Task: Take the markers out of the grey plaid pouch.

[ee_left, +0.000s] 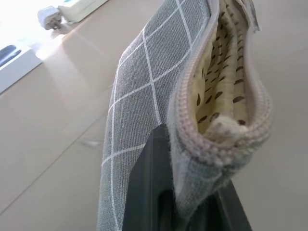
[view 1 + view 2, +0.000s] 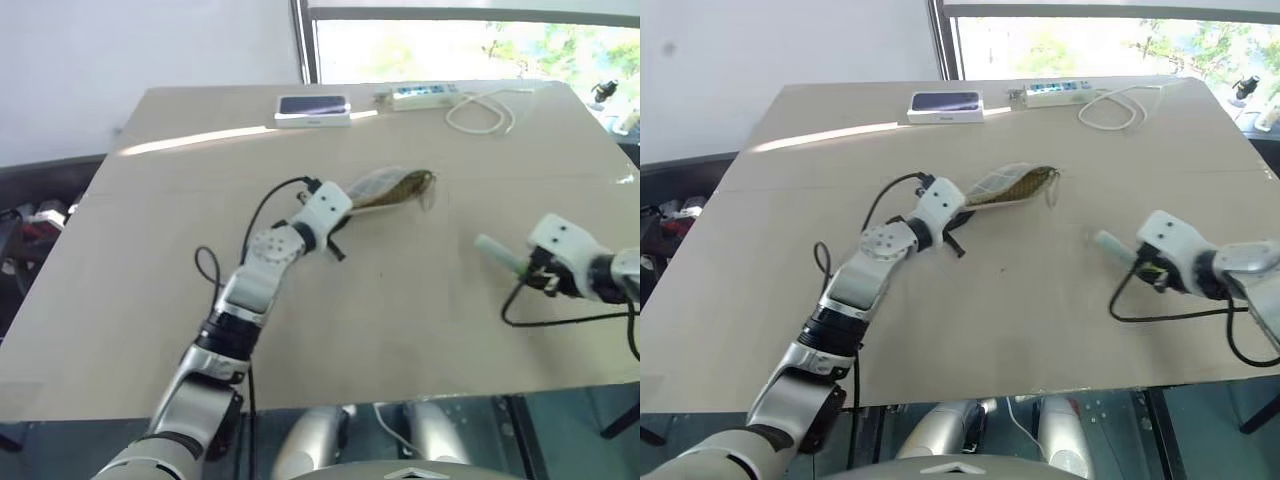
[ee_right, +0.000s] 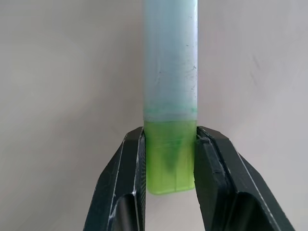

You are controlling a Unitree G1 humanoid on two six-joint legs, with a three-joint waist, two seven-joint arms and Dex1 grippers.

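While the left gripper (image 1: 192,202) pinches one end of the grey plaid pouch (image 2: 385,189) near the middle of the table (image 2: 150,300), the right gripper (image 3: 169,159) squeezes the green marker (image 3: 169,96) at the right side of the frame.

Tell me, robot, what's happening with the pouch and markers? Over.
Left gripper shut on grey plaid pouch, zip open. Right gripper shut on lime-green marker. Nothing in the way.
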